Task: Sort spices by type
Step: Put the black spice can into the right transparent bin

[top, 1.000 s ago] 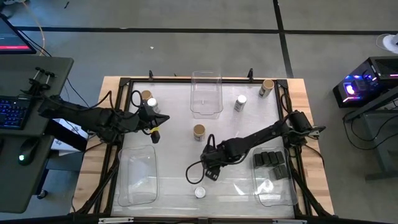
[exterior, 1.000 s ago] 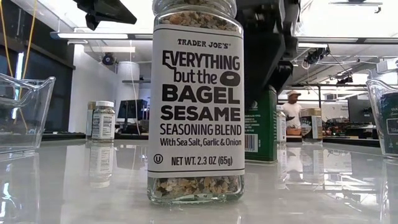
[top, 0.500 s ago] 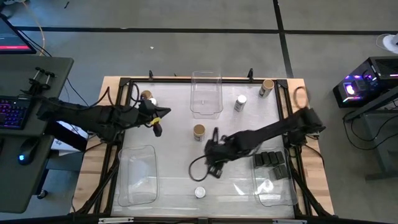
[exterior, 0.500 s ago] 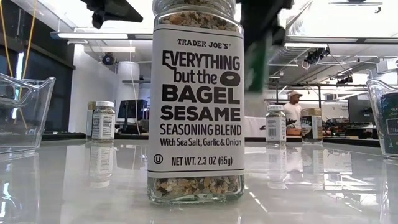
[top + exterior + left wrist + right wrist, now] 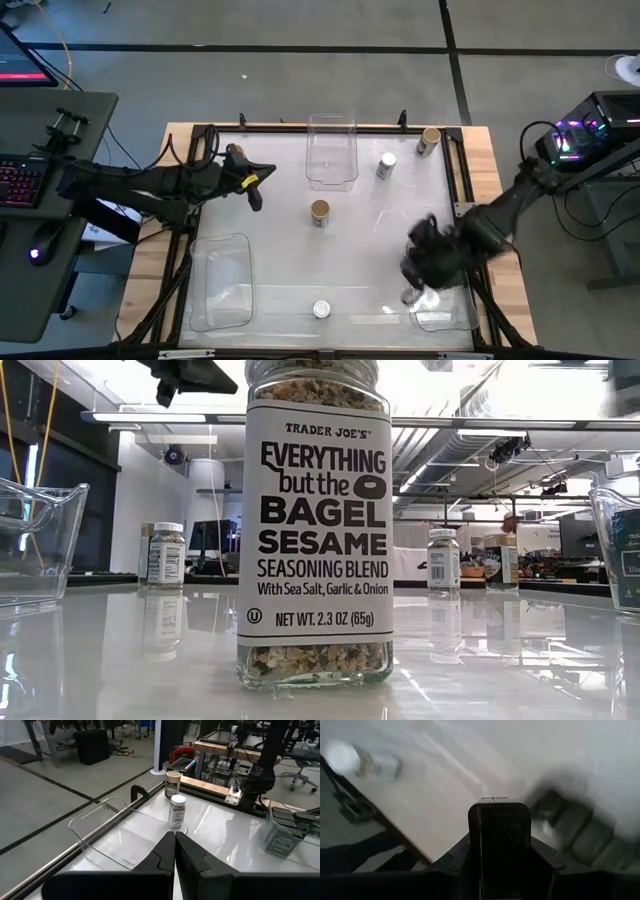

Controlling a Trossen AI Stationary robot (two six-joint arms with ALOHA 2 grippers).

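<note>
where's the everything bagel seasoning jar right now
The bagel seasoning jar stands upright at the table's near edge, centre in the high view, between the two near clear bins.

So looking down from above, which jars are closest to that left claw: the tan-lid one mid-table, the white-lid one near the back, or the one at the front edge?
From the left gripper, in the high view:
1. Tan-lid jar, mid-table, just right of the gripper.
2. White-lid jar near the back, beyond the clear bin.
3. White-lid jar at the front edge, toward the near side, farther.
</note>
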